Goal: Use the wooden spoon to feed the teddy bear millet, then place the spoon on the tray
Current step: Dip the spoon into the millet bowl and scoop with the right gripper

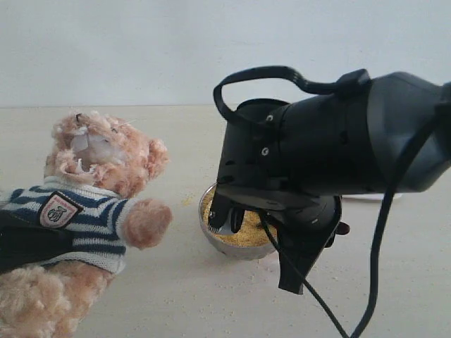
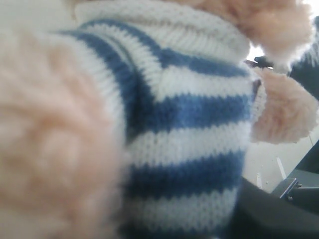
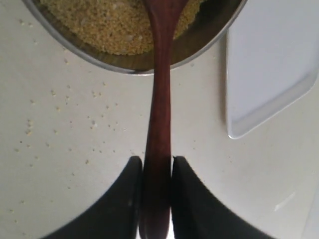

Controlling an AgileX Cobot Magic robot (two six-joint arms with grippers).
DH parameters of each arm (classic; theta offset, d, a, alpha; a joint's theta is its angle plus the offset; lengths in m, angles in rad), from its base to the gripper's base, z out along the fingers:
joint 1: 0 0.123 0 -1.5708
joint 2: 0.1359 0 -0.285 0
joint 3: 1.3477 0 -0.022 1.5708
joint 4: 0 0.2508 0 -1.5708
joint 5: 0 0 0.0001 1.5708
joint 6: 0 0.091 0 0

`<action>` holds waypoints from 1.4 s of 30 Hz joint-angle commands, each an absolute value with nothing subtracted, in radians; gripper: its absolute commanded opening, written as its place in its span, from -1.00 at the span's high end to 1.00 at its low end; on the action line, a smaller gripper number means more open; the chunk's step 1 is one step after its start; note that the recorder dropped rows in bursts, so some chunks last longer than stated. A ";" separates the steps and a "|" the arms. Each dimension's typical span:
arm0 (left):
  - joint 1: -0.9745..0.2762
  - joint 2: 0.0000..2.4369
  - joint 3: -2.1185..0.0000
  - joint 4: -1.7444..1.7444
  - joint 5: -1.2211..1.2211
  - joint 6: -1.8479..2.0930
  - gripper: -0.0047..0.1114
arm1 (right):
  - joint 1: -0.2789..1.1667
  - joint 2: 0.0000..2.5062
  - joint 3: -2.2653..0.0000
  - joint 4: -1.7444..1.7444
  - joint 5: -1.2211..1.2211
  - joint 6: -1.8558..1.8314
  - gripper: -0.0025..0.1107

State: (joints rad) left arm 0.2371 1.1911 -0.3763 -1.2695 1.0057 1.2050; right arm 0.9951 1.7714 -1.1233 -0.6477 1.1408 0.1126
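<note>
Your right gripper [image 3: 157,164] is pinching the wooden spoon [image 3: 158,99] by the handle end. Its long axis is running straight out from the fingers, with the tip dipping into the millet [image 3: 99,30] in the steel bowl [image 3: 114,63]. The tray [image 3: 269,64] is sitting just beside. Farther off, the teddy bear [image 1: 99,162] is leaning on the left side. The left gripper [image 1: 20,243] is maybe hugging its belly, can't tell.
</note>
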 commanded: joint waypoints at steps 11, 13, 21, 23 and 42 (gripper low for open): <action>0.238 1.192 -0.373 -1.293 1.016 1.212 0.83 | 0.908 1.695 -1.129 -0.471 1.074 0.117 0.96; 0.238 1.192 -0.373 -1.293 1.016 1.212 0.83 | 0.888 1.687 -1.129 -0.405 1.060 0.098 0.96; 0.238 1.192 -0.373 -1.293 1.019 1.212 0.83 | 0.821 1.619 -1.129 -0.257 1.011 0.057 0.96; 0.238 1.192 -0.373 -1.293 1.019 1.212 0.83 | 0.801 1.613 -1.129 -0.235 1.020 0.049 0.96; 0.238 1.192 -0.373 -1.293 1.019 1.212 0.83 | 0.777 1.533 -1.127 -0.126 1.020 -0.033 0.96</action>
State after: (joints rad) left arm 0.2371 1.1911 -0.3763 -1.2695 1.0033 1.2050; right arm 0.7788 1.5756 -1.1249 -0.1253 1.0311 -0.0199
